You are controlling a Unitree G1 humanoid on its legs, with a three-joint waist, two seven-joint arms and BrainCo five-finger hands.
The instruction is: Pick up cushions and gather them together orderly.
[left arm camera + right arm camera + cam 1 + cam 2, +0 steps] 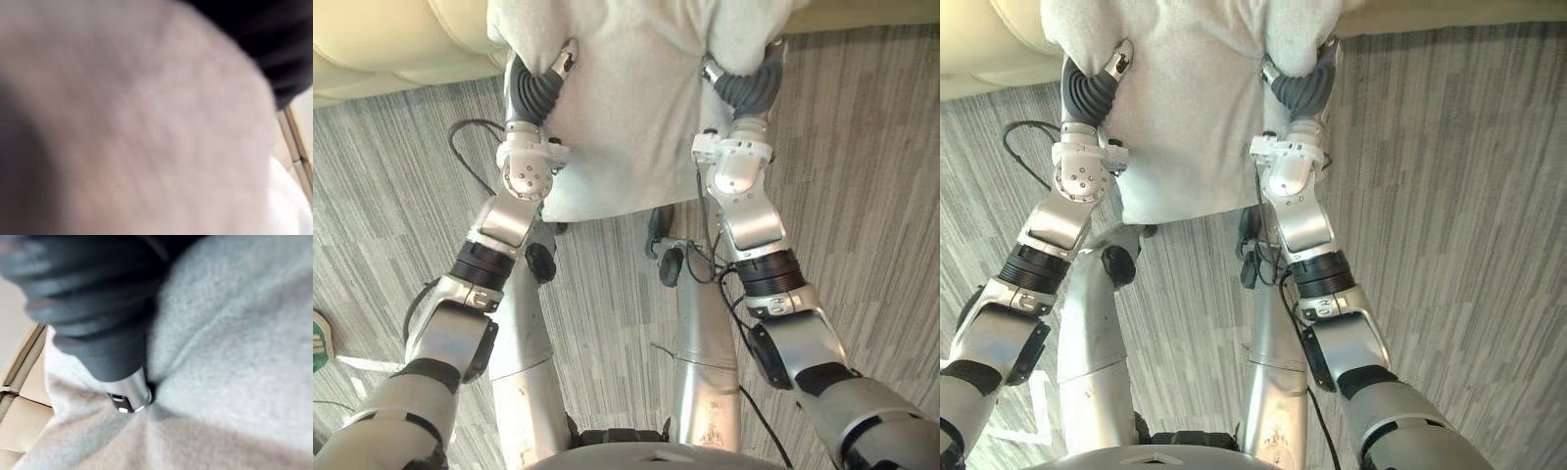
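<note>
1. Floor [862,147]: grey striped carpet, lying under everything.

2. Sofa [382,39]: cream, padded, along the far edge of the scene, just beyond the cushion.

3. Cushion [626,108]: pale grey, fleecy, roughly square and flat. It is up off the floor, hanging between the two arms. Its top is toward the sofa and its lower edge toward the robot, so the long axis runs away from the robot. No label, brand or writing can be read on it.

4. Left hand [540,88]: sunk into the cushion's left side near the top, with cloth bulging over it. Whether it is closed on the cloth cannot be told.

5. Right hand [751,86]: sunk likewise into the right side, level with the other. Its grip cannot be told either (the wrist view gives cover and cloth, little more).

Relation for the next move: the cushion sits square between both hands, neither nearer, and the sofa is straight ahead. Carrying it forward looks likely.
</note>
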